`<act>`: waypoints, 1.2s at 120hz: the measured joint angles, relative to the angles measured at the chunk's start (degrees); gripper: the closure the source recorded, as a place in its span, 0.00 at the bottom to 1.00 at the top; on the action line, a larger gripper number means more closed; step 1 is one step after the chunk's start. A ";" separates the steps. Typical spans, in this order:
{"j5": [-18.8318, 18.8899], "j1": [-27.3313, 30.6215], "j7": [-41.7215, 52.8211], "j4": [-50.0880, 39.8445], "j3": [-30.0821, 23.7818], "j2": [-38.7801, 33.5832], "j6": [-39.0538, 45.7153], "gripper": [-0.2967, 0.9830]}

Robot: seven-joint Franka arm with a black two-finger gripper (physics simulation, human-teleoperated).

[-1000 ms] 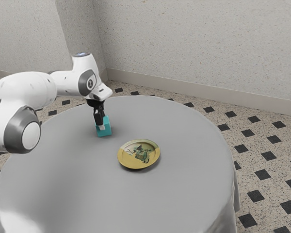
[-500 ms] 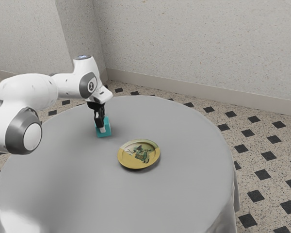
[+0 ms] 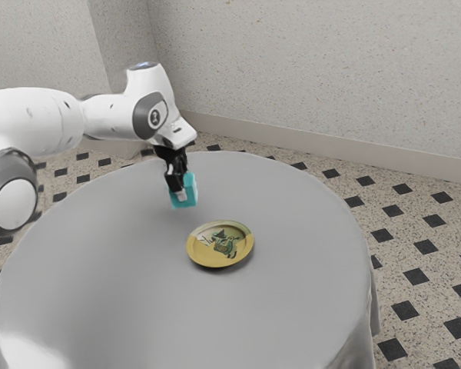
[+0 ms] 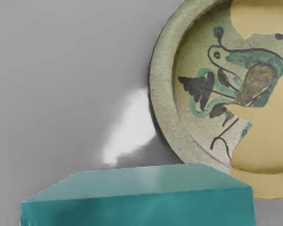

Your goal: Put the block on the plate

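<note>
Soft, bright light fills the exterior view, glare whitens the surface (image 3: pixel 123 300) at lower left, and in the wrist view a white sheen meets grey shadow beside the plate (image 4: pixel 162 94).
</note>
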 joint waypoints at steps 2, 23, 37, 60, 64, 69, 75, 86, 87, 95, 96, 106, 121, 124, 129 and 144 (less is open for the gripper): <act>-0.07 -0.33 0.01 -0.75 -0.15 -0.64 0.23 0.48; -1.11 -3.19 -0.14 -8.85 -2.80 -5.73 3.66 0.47; -1.91 -4.23 -0.28 -13.52 -4.20 -7.38 6.14 0.47; -2.33 -4.50 -0.45 -16.74 -5.44 -6.94 9.77 0.44; -2.29 -4.49 -0.46 -16.72 -5.46 -6.56 10.22 0.41; -2.14 -4.51 -0.48 -16.62 -5.51 -6.28 10.68 0.38; -1.98 -4.52 -0.50 -16.56 -5.59 -6.19 11.12 0.35; -1.69 -4.56 -0.53 -16.53 -5.78 -7.27 11.30 0.31; -1.65 -4.57 -0.54 -16.53 -5.79 -7.48 11.24 0.30; -0.29 -4.79 -0.73 -16.53 -5.84 -9.61 10.54 0.28; -0.09 -4.85 -0.77 -16.52 -5.85 -9.90 10.41 0.28; 1.88 -5.33 -1.69 -16.58 -5.84 -13.36 8.33 0.27; 3.25 -5.49 -4.35 -15.52 -5.52 -17.01 3.05 0.25; 3.41 -5.50 -4.86 -14.64 -5.47 -17.40 1.86 0.25; 3.91 -5.54 -5.68 -13.13 -5.45 -17.81 -0.11 0.25; 5.01 -5.80 -8.08 -10.85 -5.49 -18.07 -4.81 0.24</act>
